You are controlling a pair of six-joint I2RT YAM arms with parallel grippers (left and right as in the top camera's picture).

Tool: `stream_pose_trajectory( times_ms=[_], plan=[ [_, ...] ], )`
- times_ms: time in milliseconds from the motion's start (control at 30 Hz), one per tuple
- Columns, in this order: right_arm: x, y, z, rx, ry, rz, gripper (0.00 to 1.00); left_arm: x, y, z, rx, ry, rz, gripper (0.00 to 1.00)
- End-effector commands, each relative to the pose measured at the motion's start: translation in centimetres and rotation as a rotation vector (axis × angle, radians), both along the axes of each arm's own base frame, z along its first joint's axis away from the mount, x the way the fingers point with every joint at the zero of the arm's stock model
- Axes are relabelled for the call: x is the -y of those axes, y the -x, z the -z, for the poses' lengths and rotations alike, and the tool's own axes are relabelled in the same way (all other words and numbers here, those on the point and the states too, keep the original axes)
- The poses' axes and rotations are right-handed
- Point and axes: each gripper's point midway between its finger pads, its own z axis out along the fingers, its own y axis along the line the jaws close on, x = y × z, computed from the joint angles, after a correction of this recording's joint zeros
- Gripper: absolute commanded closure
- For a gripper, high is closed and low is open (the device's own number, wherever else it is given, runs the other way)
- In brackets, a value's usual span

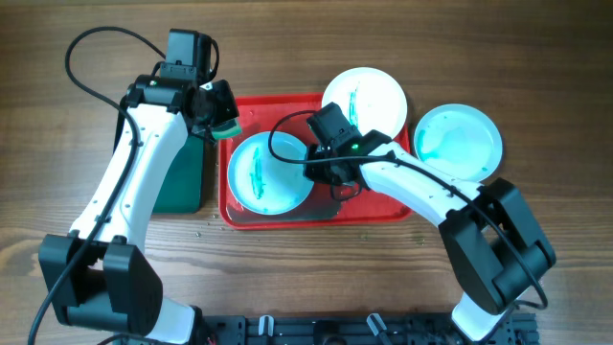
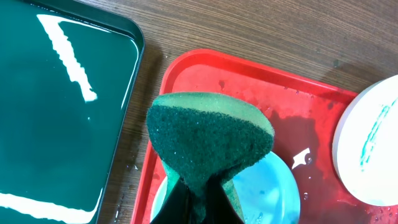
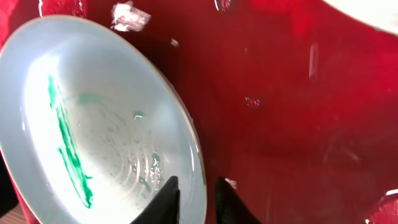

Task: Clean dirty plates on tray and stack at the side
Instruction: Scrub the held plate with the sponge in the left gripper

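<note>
Wiping step: the right tool (image 3: 196,190) straddles the smeared plate's 3 o'clock rim, in the red tray's (image 1: 278,102) left half. The left tool (image 2: 199,196), clamped on a green sponge (image 2: 208,134), hovers at the plate's 11 o'clock. Next, likely: lower and scrub.

The tray (image 1: 259,107) sits mid-table (image 1: 536,57). The first plate (image 1: 268,172) lies in its left half. The second plate (image 1: 366,99) rests over its far right corner, partly off it. The third plate (image 1: 458,142) sits on the table to the right, and a smaller tray (image 1: 182,182) lies just left.
</note>
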Motion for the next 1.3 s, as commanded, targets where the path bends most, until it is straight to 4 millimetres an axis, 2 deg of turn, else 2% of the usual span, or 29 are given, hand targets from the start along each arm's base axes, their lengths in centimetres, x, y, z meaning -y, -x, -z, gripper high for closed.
stream_pose_trajectory(
  times_ms=[0, 167, 233, 267, 333, 500, 600, 733, 800, 867, 967, 1100, 1133, 1167, 1267],
  plan=[
    [-0.4, -0.6, 0.7, -0.010, -0.011, 0.020, 0.77, 0.2, 0.1, 0.0, -0.003, 0.014, -0.003, 0.96],
    [-1.3, -1.3, 2.4, -0.070, -0.045, -0.004, 0.78, 0.2, 0.5, 0.5, -0.021, 0.012, -0.003, 0.96],
    [-1.6, -1.6, 2.6, -0.071, -0.051, -0.014, 0.84, 0.1, 1.2, 1.5, -0.047, 0.008, -0.003, 0.96],
    [-1.6, -1.6, 2.7, -0.072, -0.050, -0.013, 0.92, 0.0, 1.6, 2.3, -0.066, 0.005, -0.003, 0.96],
    [-1.7, -1.7, 2.6, -0.070, -0.052, -0.012, 0.96, 0.0, 2.4, 3.4, -0.094, 0.005, -0.001, 0.96],
    [-1.7, -1.6, 2.6, -0.071, -0.055, -0.016, 0.96, 1.1, 3.7, 6.9, -0.114, 0.026, 0.090, 0.96],
    [-2.0, -1.4, 2.5, -0.072, -0.064, -0.046, 0.96, 3.6, 3.7, 9.4, -0.030, 0.005, 0.287, 0.96],
    [-2.0, -1.3, 2.5, -0.078, -0.068, -0.050, 0.95, 5.6, 3.5, 10.9, 0.046, -0.037, 0.434, 0.96],
    [-2.1, -1.2, 2.5, -0.080, -0.071, -0.059, 0.96, 5.6, 3.3, 12.1, 0.032, -0.048, 0.433, 0.96],
    [-2.1, -0.9, 2.4, -0.089, -0.073, -0.077, 0.96, 5.2, 3.6, 14.3, -0.022, -0.050, 0.427, 0.96],
    [-2.2, -0.9, 2.2, -0.089, -0.068, -0.094, 0.96, 4.6, 5.0, 17.3, -0.126, -0.055, 0.422, 0.96],
    [-2.2, -0.9, 2.1, -0.089, -0.068, -0.095, 0.96, 4.3, 7.7, 18.2, -0.239, -0.046, 0.472, 0.96],
    [-2.2, -0.9, 2.1, -0.088, -0.068, -0.095, 0.96, 5.4, 9.1, 18.0, -0.276, 0.014, 0.557, 0.96],
    [-2.2, -1.0, 2.1, -0.086, -0.069, -0.096, 0.96, 7.4, 10.9, 17.4, -0.302, 0.134, 0.692, 0.96],
    [-2.2, -1.0, 2.1, -0.085, -0.070, -0.095, 0.96, 10.1, 13.0, 15.9, -0.292, 0.313, 0.845, 0.96]
  ],
)
